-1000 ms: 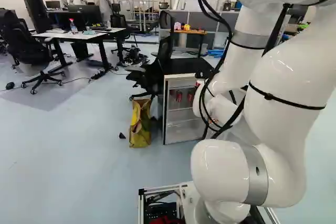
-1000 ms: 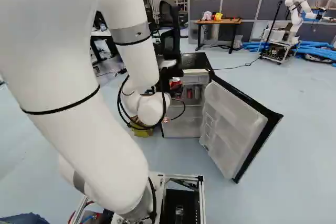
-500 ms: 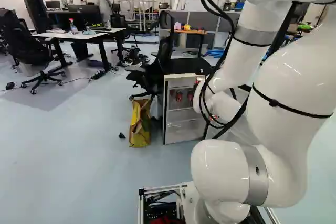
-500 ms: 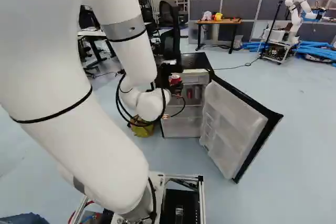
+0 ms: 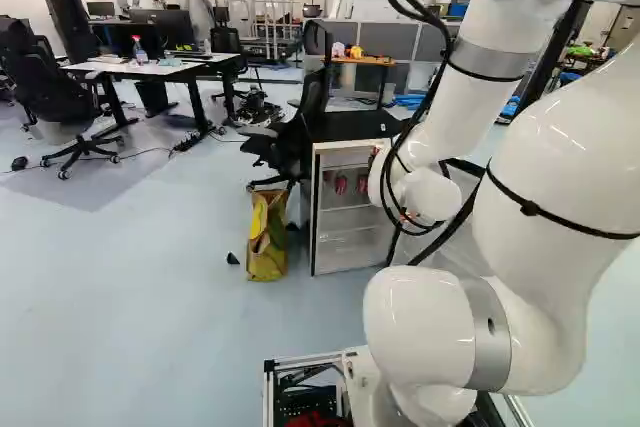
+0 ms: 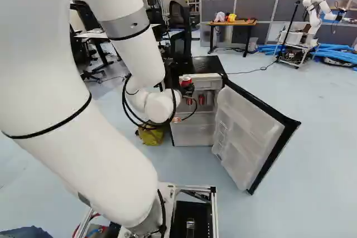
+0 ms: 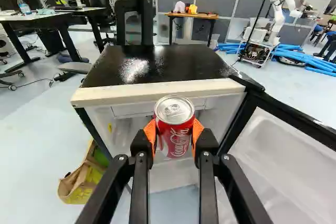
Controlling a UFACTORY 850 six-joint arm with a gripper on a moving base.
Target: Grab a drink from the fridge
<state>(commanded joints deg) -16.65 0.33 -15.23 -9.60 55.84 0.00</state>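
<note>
Black fridge top [image 7: 178, 69] (shiny), grey partitions [image 7: 218, 3] beyond

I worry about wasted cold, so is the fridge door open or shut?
Open: the door stands swung out from the fridge, baring its inside.

**Load-bearing surfaces and what rests on them**

On the pale blue floor [image 5: 150, 297] we see the fridge [image 7: 157, 90], a yellow-and-brown bag [image 5: 267, 237] just beside it, a black office chair [image 5: 312, 97] and, at the right of the right base view, blue tubing [image 6: 334, 52]. Inside the fridge, we note two red cans [image 5: 341, 184] side by side on a shelf [image 5: 345, 208]. Farther back, we find a wooden-topped table [image 6: 242, 23] bearing a yellow object [image 6: 231, 18], and a white-topped desk [image 5: 155, 70] bearing a spray bottle [image 5: 138, 49].
</note>
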